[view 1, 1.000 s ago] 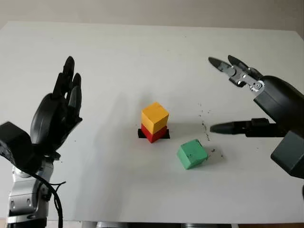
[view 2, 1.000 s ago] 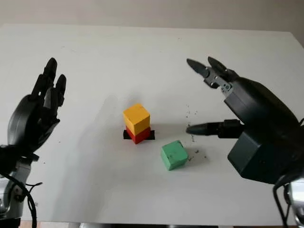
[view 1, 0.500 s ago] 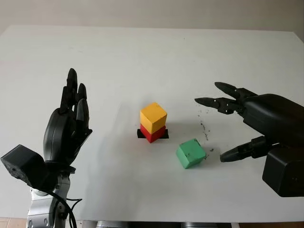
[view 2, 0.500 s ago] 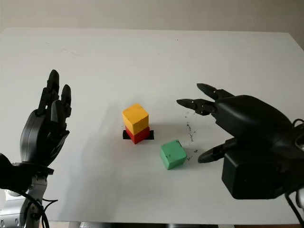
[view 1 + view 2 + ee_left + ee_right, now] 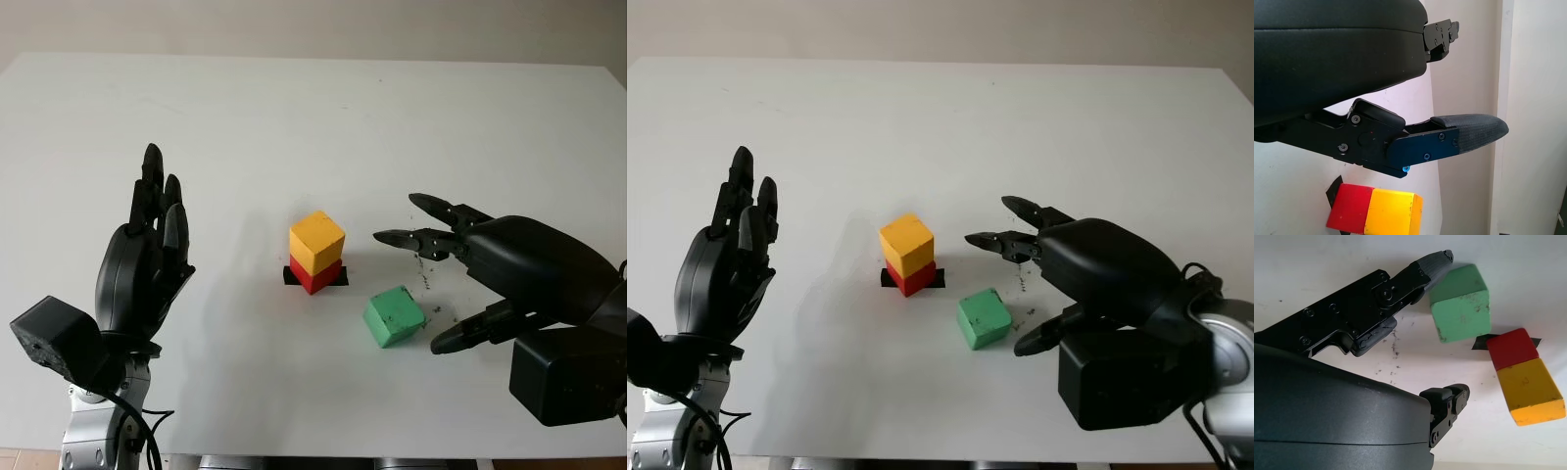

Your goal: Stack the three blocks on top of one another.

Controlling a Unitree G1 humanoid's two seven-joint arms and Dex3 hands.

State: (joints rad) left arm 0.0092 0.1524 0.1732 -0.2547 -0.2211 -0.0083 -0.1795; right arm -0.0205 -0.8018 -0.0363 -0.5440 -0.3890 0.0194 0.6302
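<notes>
**Right hand poised at the green block, two blocks already stacked**

The right hand (image 5: 446, 284) is open and holds nothing; it hovers low over the surface (image 5: 294, 117), just beside the green block (image 5: 394, 315). One finger (image 5: 468, 333) reaches toward the block's near right side, and two others point past its far side toward the stack. In the right wrist view, a fingertip (image 5: 1436, 258) lies close to the block's edge; contact cannot be confirmed. The green block sits alone on the surface, slightly rotated, near but apart from the stack.

The stack is a yellow block (image 5: 317, 241) resting on a red block (image 5: 313, 278), which stands on a small black marker (image 5: 340, 280). The yellow block sits slightly turned relative to the red one.

The left hand (image 5: 147, 264) is open and held about level, fingers pointing forward, well apart from the stack, on the left of the surface.

Handling, as a judgement: the green block looks rigid, light and matt, with scuffed faces, so it should neither deform nor slip readily. The best hold is on two opposite vertical faces, fingers kept above the lower edge so the underside stays free for placing. The main risk is nudging the turned yellow block on placement.
</notes>
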